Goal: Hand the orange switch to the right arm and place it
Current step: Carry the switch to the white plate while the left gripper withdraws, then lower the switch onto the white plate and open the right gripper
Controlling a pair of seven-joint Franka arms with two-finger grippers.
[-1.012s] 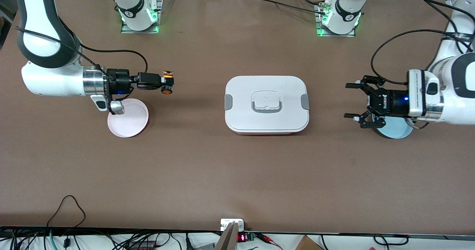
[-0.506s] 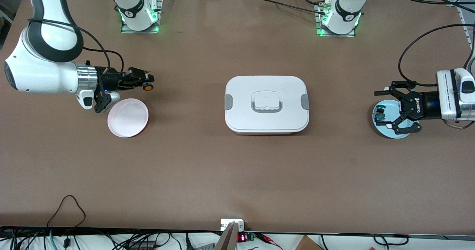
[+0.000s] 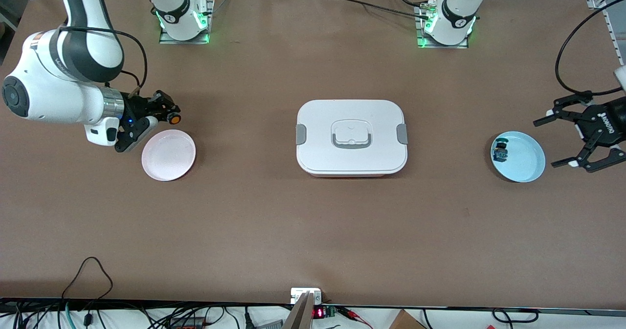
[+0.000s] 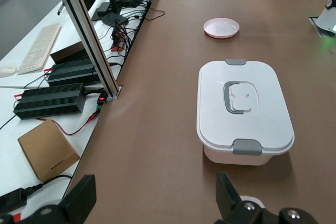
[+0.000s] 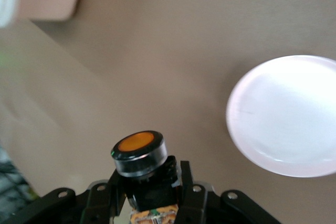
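My right gripper (image 3: 166, 113) is shut on the orange switch (image 3: 173, 119), a black body with a round orange cap. It holds the switch in the air over bare table beside the pink plate (image 3: 168, 154). In the right wrist view the switch (image 5: 140, 156) sits between the fingers, with the pink plate (image 5: 286, 114) below. My left gripper (image 3: 570, 136) is open and empty over the table at the left arm's end, just beside the light blue plate (image 3: 523, 160). In the left wrist view its fingertips (image 4: 79, 200) are spread wide apart.
A white lunch box with grey latches (image 3: 351, 137) stands at the table's middle; it also shows in the left wrist view (image 4: 244, 108). A small switch with blue-teal parts (image 3: 500, 152) lies on the light blue plate. Cables run along the front edge.
My right gripper has drawn back toward the right arm's end with the orange switch and come down near the pink plate. My left gripper has pulled away off the blue plate, staying open.
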